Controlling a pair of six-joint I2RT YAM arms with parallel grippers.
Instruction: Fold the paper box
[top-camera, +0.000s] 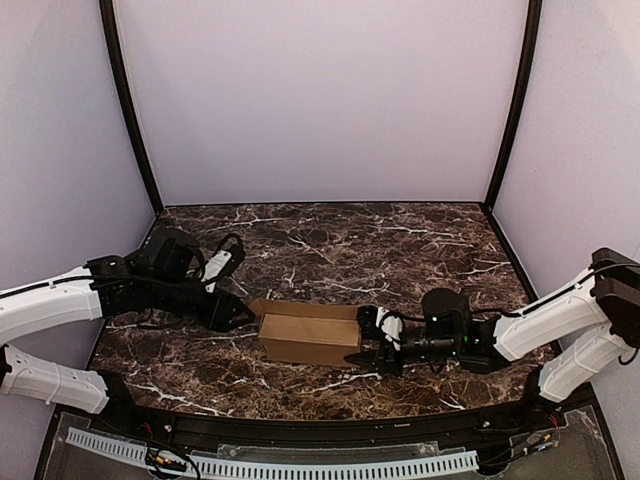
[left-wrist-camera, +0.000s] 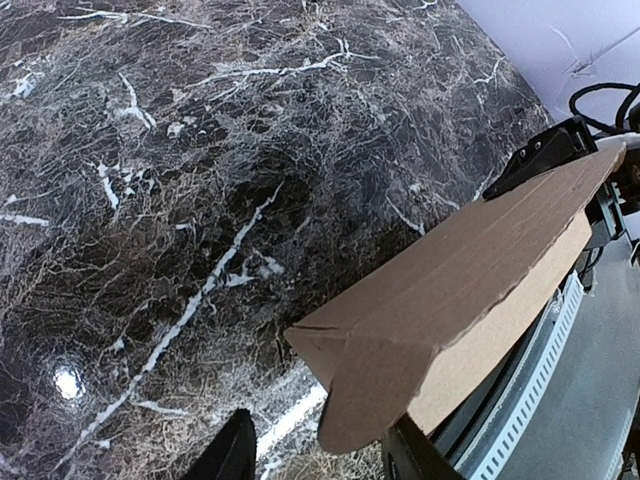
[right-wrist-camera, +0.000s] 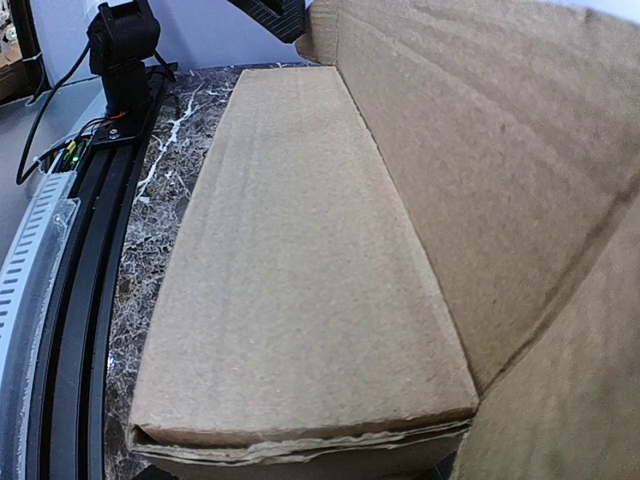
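Observation:
The paper box (top-camera: 305, 335), plain brown cardboard, lies on the marble table between both arms, its top open. My left gripper (top-camera: 238, 312) is at its left end. In the left wrist view a rounded end flap (left-wrist-camera: 375, 390) hangs between the two black fingers (left-wrist-camera: 232, 452). The right one is against the flap, while the left one stands apart from it over the marble, so the left gripper (left-wrist-camera: 320, 428) is open. My right gripper (top-camera: 362, 340) is shut on the box's right end. Cardboard (right-wrist-camera: 300, 280) fills the right wrist view and hides its fingers.
A white slotted cable rail (top-camera: 300, 465) and a black frame bar run along the table's near edge. Pale walls and black corner posts (top-camera: 130, 110) enclose the back and sides. Bare marble (top-camera: 350, 245) stretches behind the box.

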